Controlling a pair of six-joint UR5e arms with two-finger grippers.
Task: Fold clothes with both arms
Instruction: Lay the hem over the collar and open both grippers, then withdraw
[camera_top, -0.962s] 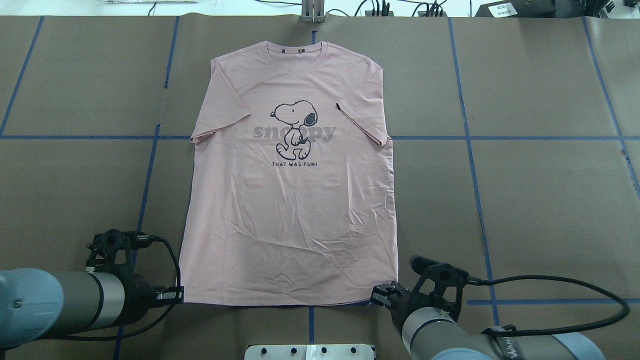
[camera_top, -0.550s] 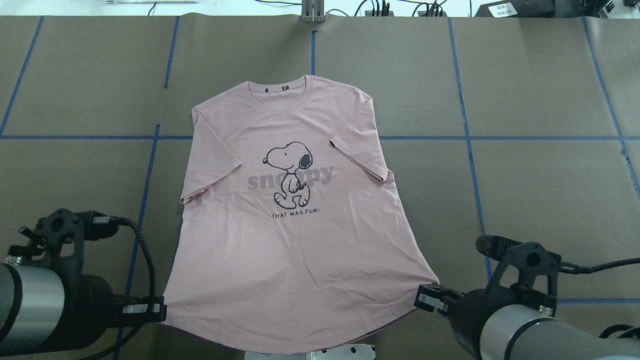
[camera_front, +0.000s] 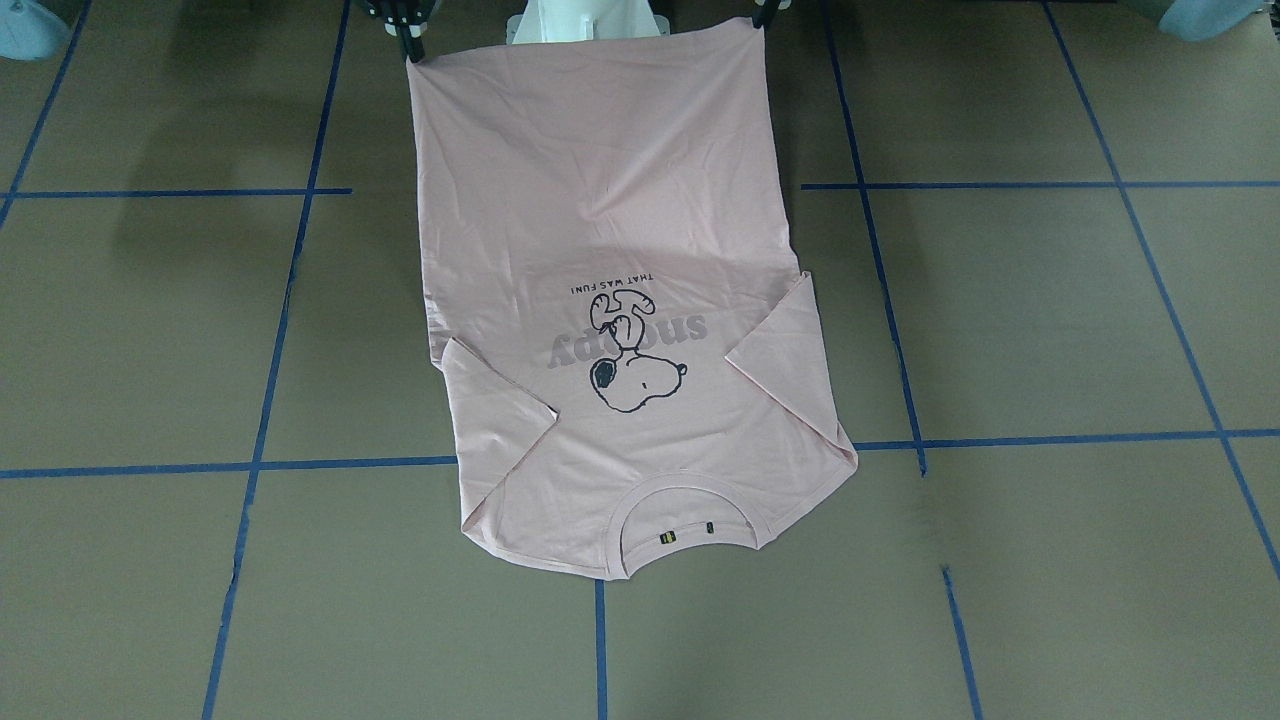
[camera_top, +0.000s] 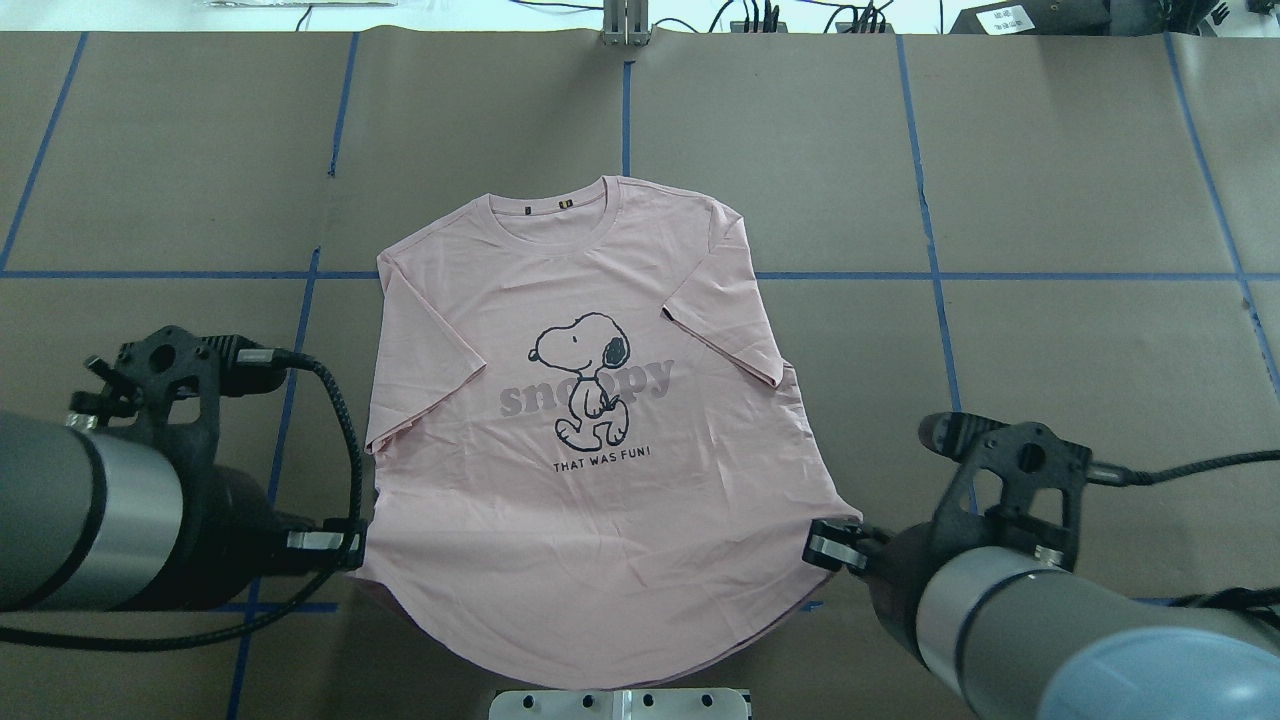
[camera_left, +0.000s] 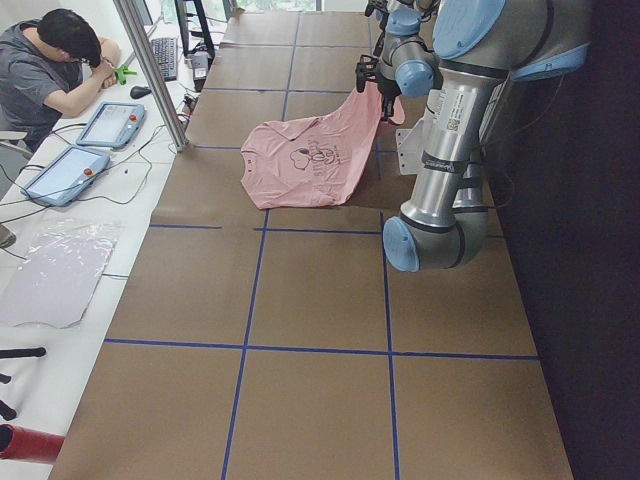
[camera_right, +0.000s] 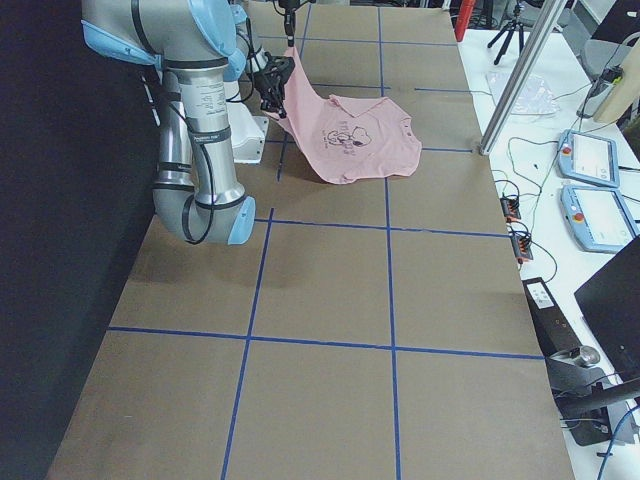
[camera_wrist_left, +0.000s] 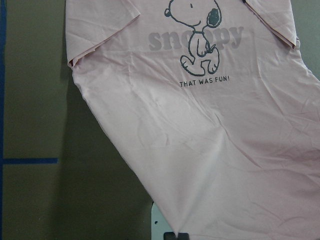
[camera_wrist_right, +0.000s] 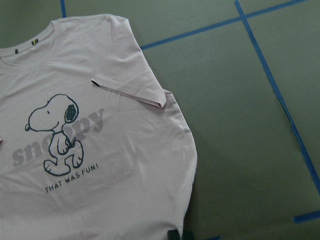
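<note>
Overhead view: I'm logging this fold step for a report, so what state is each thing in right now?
T-shirt: unfolded, print side up, hem end lifted off the table, collar end lying on it.
left end effector: shut on one hem corner of the T-shirt, raised above the table.
right end effector: shut on the other hem corner, raised likewise.

Overhead and front views face oppositely, sharing T-shirt.
</note>
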